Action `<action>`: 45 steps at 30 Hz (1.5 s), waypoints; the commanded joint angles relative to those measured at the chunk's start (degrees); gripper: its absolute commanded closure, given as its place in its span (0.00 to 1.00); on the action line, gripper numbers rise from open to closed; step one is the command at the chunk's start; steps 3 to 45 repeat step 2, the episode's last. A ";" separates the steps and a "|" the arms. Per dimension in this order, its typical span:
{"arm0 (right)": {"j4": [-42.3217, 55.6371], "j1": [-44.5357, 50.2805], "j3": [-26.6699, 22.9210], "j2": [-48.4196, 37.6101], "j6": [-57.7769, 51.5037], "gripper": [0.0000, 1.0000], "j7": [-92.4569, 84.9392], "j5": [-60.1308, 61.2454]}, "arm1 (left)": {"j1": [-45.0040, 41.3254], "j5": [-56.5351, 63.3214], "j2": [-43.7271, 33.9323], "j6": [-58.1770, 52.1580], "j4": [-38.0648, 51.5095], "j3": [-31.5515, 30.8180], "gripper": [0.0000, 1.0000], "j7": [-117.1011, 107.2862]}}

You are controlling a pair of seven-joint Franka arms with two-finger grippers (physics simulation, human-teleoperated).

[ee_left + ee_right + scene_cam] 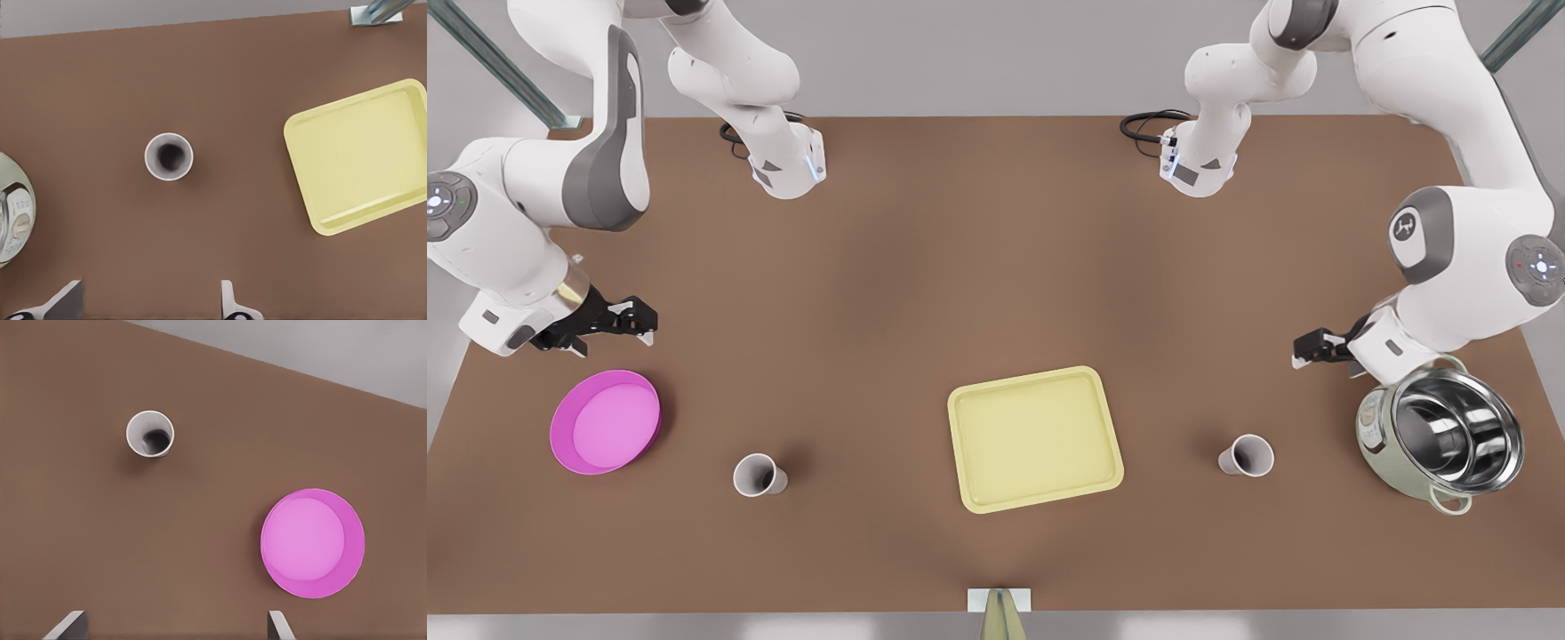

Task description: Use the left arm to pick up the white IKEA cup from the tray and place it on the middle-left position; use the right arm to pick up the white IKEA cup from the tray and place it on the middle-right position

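The pale yellow tray lies bare on the brown table, near its front edge and roughly midway between the two arms. One white cup stands upright on the table well apart from the tray, on the front view's right, between the tray and a steel-lined, pale green pot. The left gripper hangs above the table just beside that pot, on the pot's far side from the front edge; its fingers are spread wide with nothing between them, and from its wrist camera the cup sits dark-mouthed beyond the fingertips, with the tray off to one side and the edge of the pot on the other. The second white cup stands upright on the front view's left of the tray, between the tray and a round magenta dish. The right gripper hovers just beyond that dish, away from the tray, also spread open and empty, its fingertips showing in its wrist view with the cup and the dish on the table beyond them.
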 commanded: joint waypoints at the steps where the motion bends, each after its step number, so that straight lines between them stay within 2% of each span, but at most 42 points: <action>1: 0.08 0.07 0.02 -0.06 0.01 0.00 0.06 -0.04 | 0.01 0.92 -0.16 -0.40 -0.16 -0.01 0.00 -4.90; 45: -0.01 0.07 0.02 -0.06 0.01 0.00 0.06 -0.04 | 0.01 0.84 -0.16 -0.40 -0.16 -0.01 0.00 -5.08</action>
